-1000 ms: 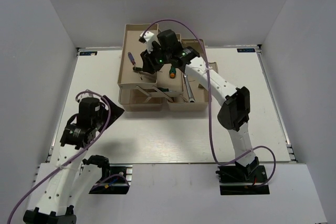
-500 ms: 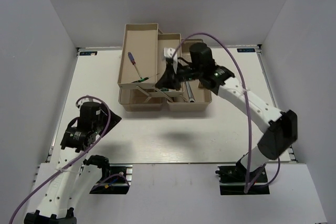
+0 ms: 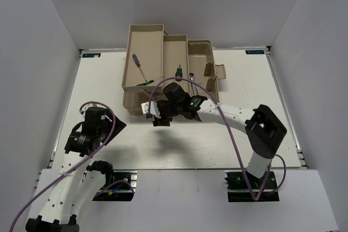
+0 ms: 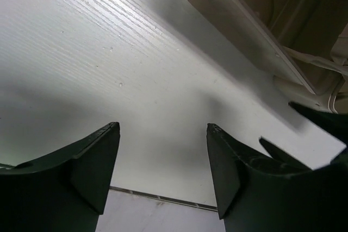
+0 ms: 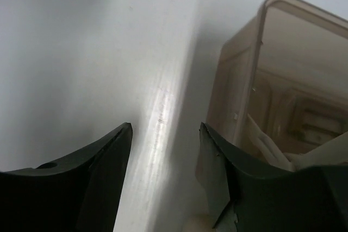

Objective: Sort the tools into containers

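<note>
left tool (image 4: 163, 130): released, empty, above bare counter (image 4: 109, 52) | right tool (image 5: 165, 127): released, empty, just beside toolbox (image 5: 239, 80) corner

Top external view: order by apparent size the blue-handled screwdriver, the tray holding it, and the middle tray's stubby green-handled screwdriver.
1. Tray
2. Blue-handled screwdriver
3. Stubby green-handled screwdriver

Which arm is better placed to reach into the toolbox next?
Right. The right fingers, open and empty, hover right by the near edge of the toolbox; the left fingers, also open and empty, sit farther back near the left edge of the table.
</note>
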`<act>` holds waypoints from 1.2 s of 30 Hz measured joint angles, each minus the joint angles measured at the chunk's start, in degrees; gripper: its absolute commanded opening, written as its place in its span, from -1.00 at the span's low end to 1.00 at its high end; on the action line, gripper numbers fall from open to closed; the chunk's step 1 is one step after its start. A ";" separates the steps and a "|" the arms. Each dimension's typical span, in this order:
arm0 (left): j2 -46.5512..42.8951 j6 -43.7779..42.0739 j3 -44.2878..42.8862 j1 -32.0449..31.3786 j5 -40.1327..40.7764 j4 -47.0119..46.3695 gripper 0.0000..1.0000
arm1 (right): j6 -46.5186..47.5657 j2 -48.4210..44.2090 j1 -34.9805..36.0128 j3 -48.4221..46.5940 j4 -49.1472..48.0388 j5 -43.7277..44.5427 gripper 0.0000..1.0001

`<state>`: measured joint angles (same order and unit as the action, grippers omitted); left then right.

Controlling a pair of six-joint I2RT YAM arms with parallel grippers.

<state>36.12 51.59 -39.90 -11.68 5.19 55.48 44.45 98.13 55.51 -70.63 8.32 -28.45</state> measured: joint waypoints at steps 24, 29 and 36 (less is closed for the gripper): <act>-3.13 5.33 1.53 0.00 2.34 2.89 0.65 | 9.14 19.15 4.31 -12.87 -11.19 15.85 0.00; -3.58 8.13 3.93 0.00 0.85 0.83 0.59 | 8.70 21.86 4.17 -15.96 -10.27 17.81 -1.00; -1.51 14.56 15.98 0.02 -8.61 -11.02 0.47 | 2.10 16.74 3.69 -12.26 -5.20 16.48 -1.00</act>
<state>34.61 66.15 -23.92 -11.66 -3.42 44.47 46.54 114.87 59.20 -82.89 3.11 -11.97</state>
